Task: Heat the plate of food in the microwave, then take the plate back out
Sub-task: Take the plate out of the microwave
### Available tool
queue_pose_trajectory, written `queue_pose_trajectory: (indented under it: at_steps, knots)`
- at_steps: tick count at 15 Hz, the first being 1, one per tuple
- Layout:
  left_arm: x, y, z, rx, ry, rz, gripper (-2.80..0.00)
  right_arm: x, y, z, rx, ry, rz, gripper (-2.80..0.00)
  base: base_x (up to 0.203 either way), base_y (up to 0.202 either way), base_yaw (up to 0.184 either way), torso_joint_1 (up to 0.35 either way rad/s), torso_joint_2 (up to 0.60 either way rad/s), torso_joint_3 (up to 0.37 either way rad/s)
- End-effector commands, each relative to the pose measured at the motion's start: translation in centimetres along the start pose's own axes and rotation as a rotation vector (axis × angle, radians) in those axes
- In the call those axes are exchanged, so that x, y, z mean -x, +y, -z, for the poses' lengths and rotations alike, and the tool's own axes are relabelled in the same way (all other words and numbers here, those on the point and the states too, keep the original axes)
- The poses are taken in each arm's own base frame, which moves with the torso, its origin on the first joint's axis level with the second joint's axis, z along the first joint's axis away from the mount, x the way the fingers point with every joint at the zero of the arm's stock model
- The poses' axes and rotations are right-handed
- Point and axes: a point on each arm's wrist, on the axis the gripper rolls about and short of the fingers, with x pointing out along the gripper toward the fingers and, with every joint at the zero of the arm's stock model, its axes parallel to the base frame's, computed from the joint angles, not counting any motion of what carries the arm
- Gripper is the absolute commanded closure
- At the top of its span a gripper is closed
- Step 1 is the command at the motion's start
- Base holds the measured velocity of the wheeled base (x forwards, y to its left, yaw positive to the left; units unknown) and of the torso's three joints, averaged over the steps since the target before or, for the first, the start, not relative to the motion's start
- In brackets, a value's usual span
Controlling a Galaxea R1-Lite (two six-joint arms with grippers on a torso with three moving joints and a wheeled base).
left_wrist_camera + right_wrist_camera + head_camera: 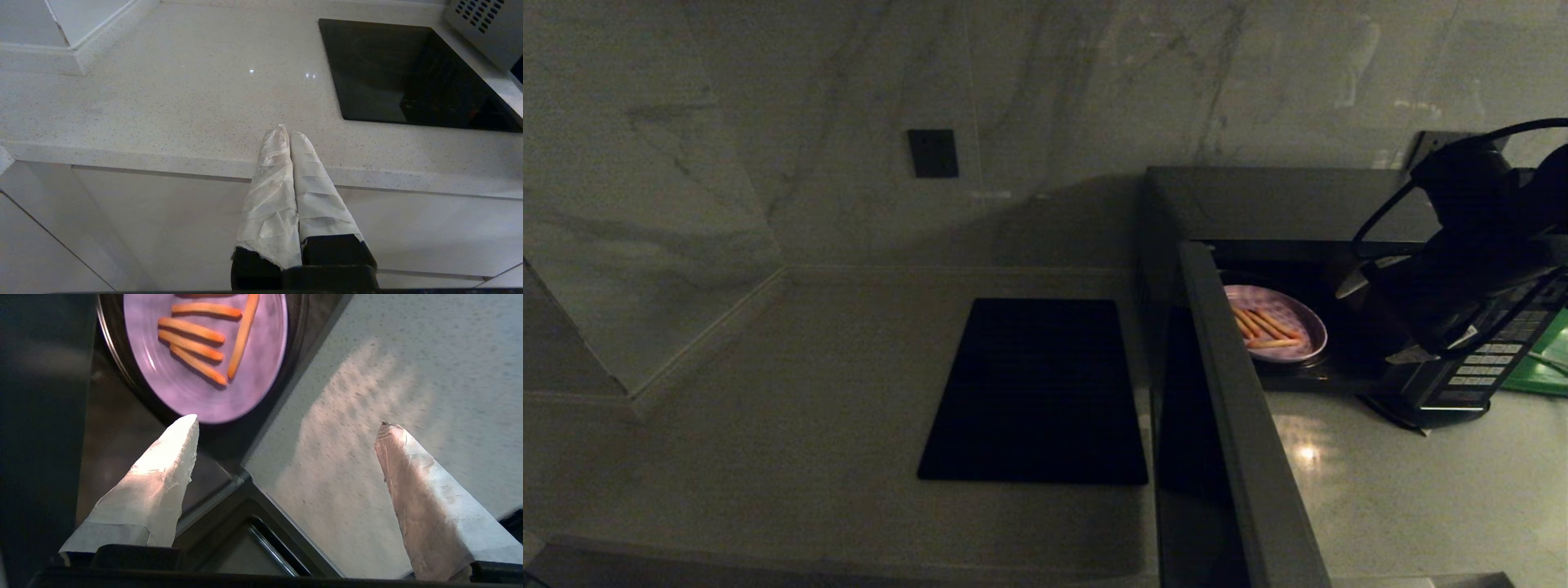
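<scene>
Inside the microwave point(1258, 204), plate of food point(204, 355) just beyond right gripper's point(286, 428) spread, empty fingers point(163, 473)

The microwave point(1258, 204) stands on the counter point(809, 392) at the right, against the far wall point(768, 122). Its door point(1241, 441) swings out toward the near side. The plate of food point(1274, 324) sits inside it. The cooktop point(1037, 392) lies flat on the counter, just left of the microwave. The right gripper point(1380, 318) hangs at the opening, right of the plate.

Right claw point(286, 428) agape — plate of food point(204, 355) beyond
</scene>
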Motion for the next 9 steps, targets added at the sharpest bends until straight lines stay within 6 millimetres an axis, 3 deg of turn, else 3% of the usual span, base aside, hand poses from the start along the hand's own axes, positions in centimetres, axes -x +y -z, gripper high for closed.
queue_pose_trajectory:
  at_steps: [1,9]
  knots:
    - [0.0,0.0,0.0,0.001,0.000,0.000,0.00,-2.1,0.1,0.1,-0.030,0.011,0.042,-2.80,0.000,0.000,0.000,0.000,0.00,0.000]
    - [0.0,0.0,0.0,0.001,0.001,-0.001,0.00,-3.7,-1.1,0.3,-0.109,0.026,0.106,-2.80,0.000,0.000,0.000,0.000,0.00,0.000]
